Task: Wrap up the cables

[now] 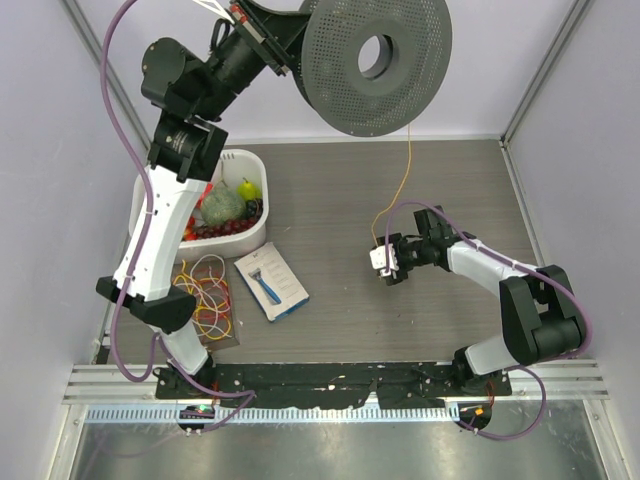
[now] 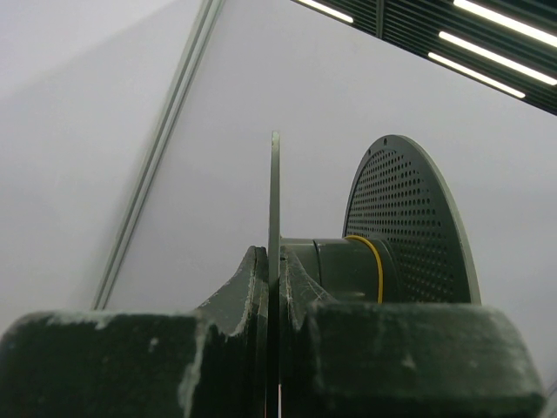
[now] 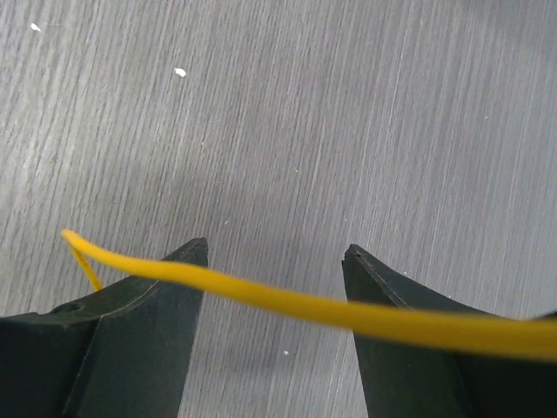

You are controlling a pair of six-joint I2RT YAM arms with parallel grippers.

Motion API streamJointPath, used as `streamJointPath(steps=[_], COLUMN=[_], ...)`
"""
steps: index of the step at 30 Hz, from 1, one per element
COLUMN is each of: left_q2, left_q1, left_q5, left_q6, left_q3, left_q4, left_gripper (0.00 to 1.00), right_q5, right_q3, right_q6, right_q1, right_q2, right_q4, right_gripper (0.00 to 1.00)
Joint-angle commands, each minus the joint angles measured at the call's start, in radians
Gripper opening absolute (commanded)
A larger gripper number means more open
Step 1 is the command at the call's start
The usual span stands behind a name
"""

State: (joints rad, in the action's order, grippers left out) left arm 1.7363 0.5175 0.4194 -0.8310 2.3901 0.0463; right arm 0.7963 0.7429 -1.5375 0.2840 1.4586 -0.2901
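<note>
My left gripper [image 1: 278, 45] is raised high at the back and is shut on one flange of the dark grey perforated spool [image 1: 375, 60]. In the left wrist view the fingers [image 2: 254, 287] pinch the thin flange edge-on, the other flange of the spool [image 2: 409, 226] stands behind, and a turn of yellow wire [image 2: 376, 261] lies on the hub. The thin yellow wire [image 1: 408, 160] hangs from the spool down to my right gripper [image 1: 386, 266], low over the table. In the right wrist view the right gripper [image 3: 277, 248] is open and the wire [image 3: 261, 296] runs across both fingers, unclamped.
A white tub [image 1: 256, 160] of fruit stands at the left beside the left arm. A blue-and-white razor pack [image 1: 270, 282] lies near the middle-left. A tangle of yellow and orange loops [image 1: 205, 298] lies by the left arm's base. Walls close in both sides.
</note>
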Motion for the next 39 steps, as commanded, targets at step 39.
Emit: streamJointPath(steps=[39], left_q2=[-0.044], left_q1=[0.030], left_q5=[-0.016], left_q6=[-0.014], left_q3=[0.041], left_q4=[-0.115], left_gripper=[0.00], right_q5=[0.035], right_q3=[0.072], right_q6=[0.270], right_q1=[-0.069], right_q2=[0.011], right_q4=[0.108], right_gripper=[0.67])
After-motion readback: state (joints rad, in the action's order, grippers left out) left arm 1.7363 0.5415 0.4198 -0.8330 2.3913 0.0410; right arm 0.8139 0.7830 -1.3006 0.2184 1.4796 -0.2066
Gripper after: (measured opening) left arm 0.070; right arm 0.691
